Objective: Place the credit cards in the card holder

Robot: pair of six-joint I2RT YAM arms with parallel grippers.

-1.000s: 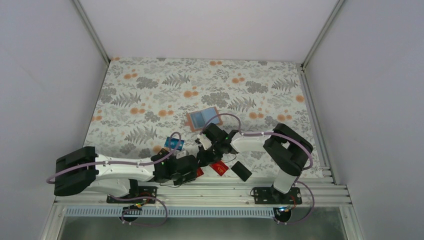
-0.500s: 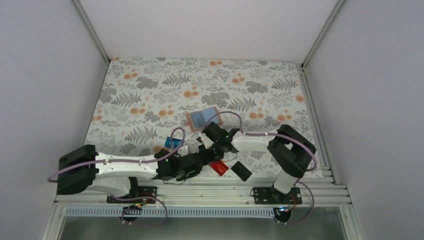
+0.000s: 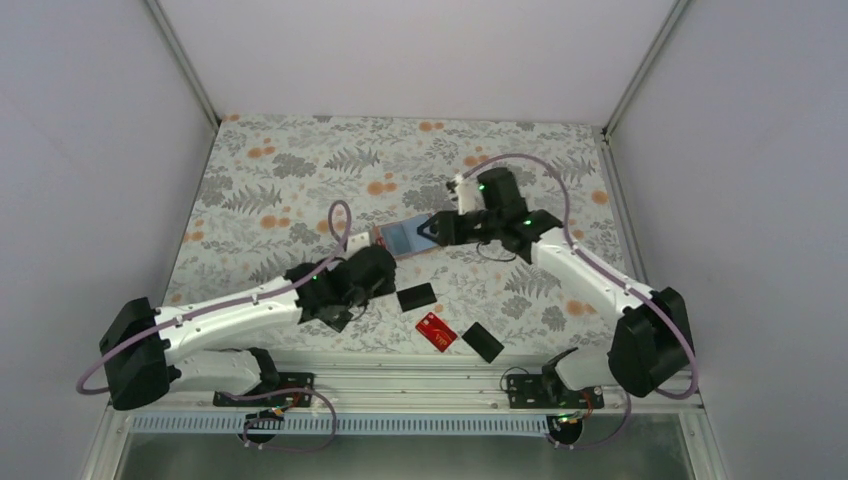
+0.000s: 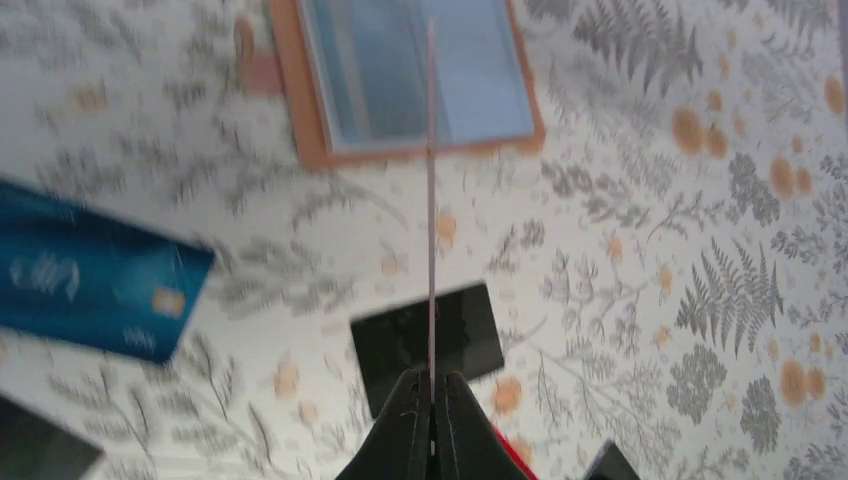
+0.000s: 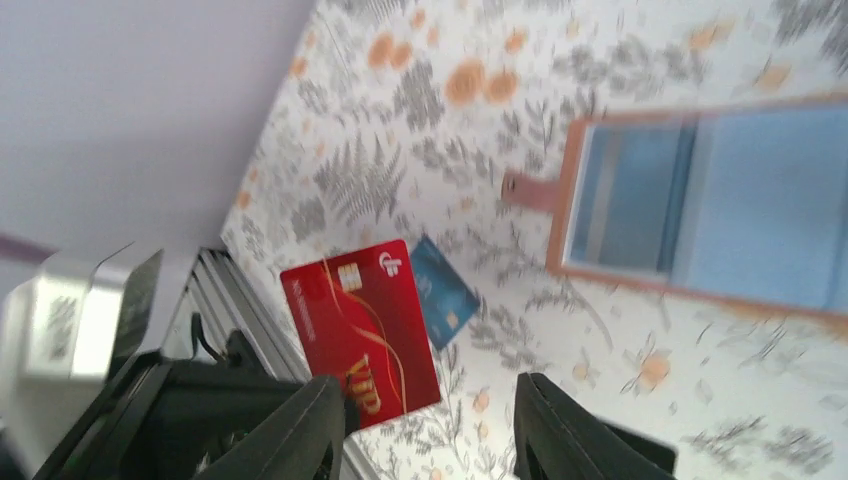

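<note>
The card holder [image 3: 400, 237] lies open on the floral cloth, with a tan rim and a blue slotted inside. It also shows in the left wrist view [image 4: 350, 158] and the right wrist view [image 5: 560, 210]. My left gripper [image 3: 372, 268] [image 4: 431, 378] is shut on a red credit card [image 4: 431, 200], held on edge above the cloth just short of the holder. The right wrist view shows that card's printed face [image 5: 360, 330]. My right gripper [image 3: 432, 230] [image 5: 428, 395] is open and empty at the holder's right edge. A blue card [image 4: 90, 275] [image 5: 450, 295] lies beside my left gripper.
A black card [image 3: 416, 296] [image 4: 460, 335], a second red card [image 3: 437, 332] and another black card [image 3: 483, 341] lie on the cloth near the front edge. The metal rail [image 3: 400, 378] runs along that edge. White walls stand close on both sides.
My left gripper has lifted away from the front edge with a red card and moved toward the holder. My right arm has swung from the near cards to the holder's far right side.
</note>
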